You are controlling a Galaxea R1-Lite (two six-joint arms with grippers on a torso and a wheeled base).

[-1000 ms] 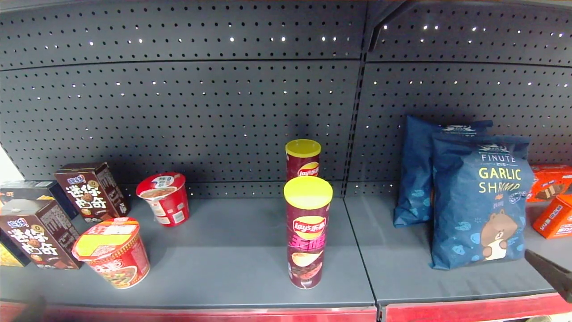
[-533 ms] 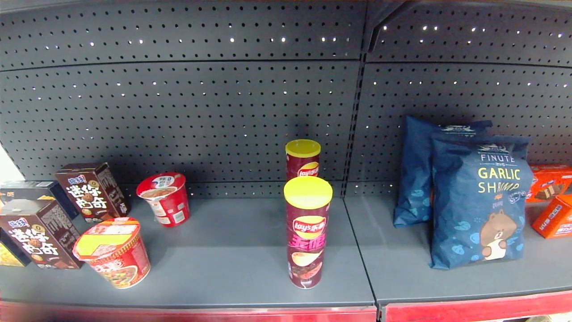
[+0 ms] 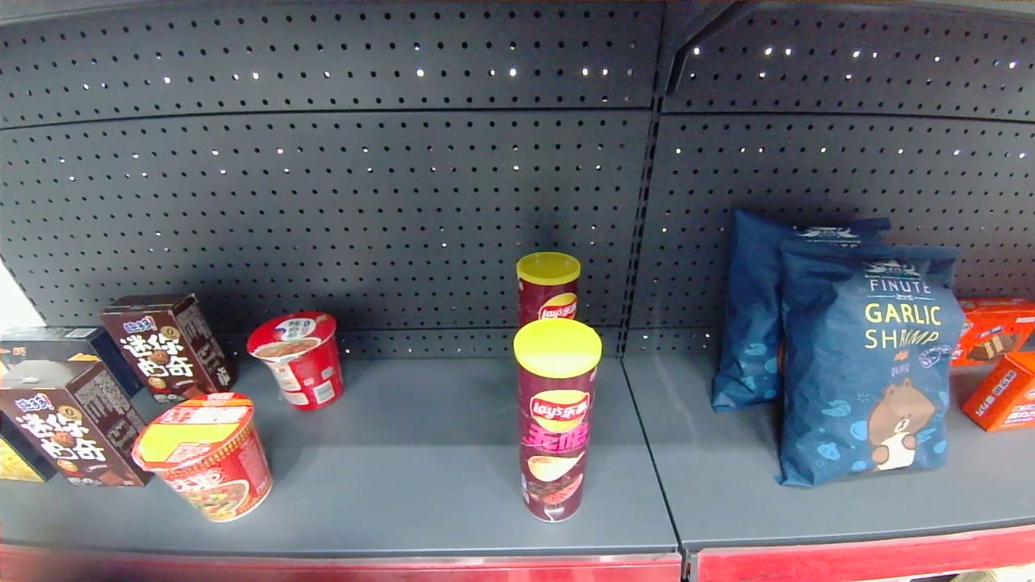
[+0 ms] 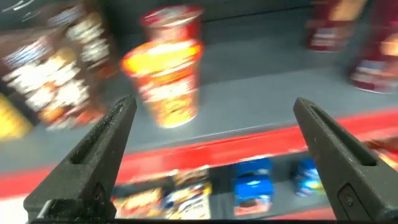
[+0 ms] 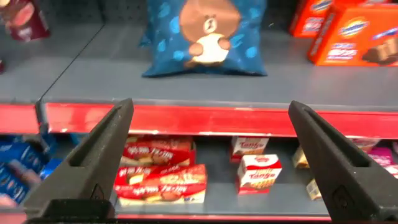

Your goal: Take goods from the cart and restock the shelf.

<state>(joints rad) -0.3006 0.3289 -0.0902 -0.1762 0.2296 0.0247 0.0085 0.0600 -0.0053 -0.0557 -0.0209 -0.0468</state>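
Observation:
On the grey shelf [image 3: 420,477] stand two dark red chip cans with yellow lids, one at the front [image 3: 556,420] and one behind it [image 3: 548,288]. To their left are two red noodle cups [image 3: 206,457] [image 3: 296,360] and brown snack boxes [image 3: 69,420]. Two blue snack bags [image 3: 865,364] stand to the right, beside orange boxes [image 3: 999,364]. My left gripper [image 4: 211,155] is open in front of the shelf edge, facing a noodle cup [image 4: 166,65]. My right gripper [image 5: 211,155] is open before the red shelf lip [image 5: 205,119], below a blue bear bag [image 5: 205,34].
A dark pegboard wall [image 3: 364,186] backs the shelf. The lower shelf holds blue packs [image 4: 252,186] and red and white snack boxes [image 5: 258,174]. Bare shelf surface lies between the noodle cups and the chip cans.
The dark tip of my right gripper, seen at the lower right edge of the head view a second ago, has dropped out of that view. The goods on the shelf have not moved.

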